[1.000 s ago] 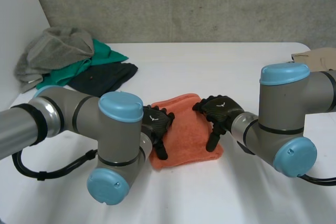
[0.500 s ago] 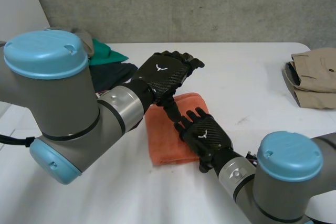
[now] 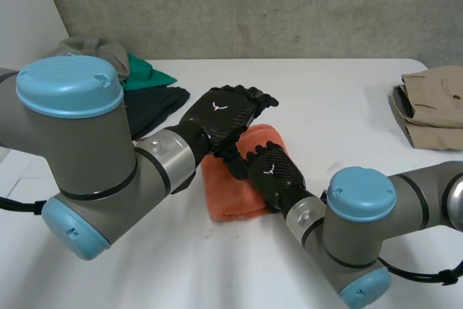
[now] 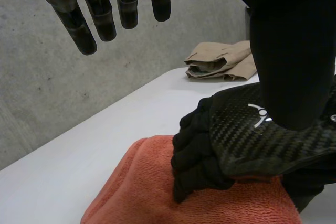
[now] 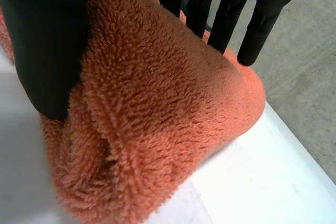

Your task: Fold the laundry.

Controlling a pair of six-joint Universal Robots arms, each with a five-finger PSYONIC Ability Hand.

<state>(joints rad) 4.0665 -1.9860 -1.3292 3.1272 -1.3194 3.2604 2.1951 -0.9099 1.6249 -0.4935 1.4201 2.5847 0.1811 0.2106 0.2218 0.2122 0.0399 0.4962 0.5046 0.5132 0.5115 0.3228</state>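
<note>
One plush orange towel [image 3: 224, 192], folded, rounded edges

You can see that the towel [image 5: 157, 103] is a thick orange terry cloth with a long, fluffy, matt pile. The back of the right hand [image 4: 257, 140] has a woven carbon pattern with a light shine. On the left hand [image 4: 105, 9] the fingers look like smooth dark plastic. The table [image 3: 340, 106] is white, smooth and matt. The wall [image 3: 289, 5] is rough grey concrete. The folded beige trousers [image 3: 434, 106] are a flat woven cloth.
</note>
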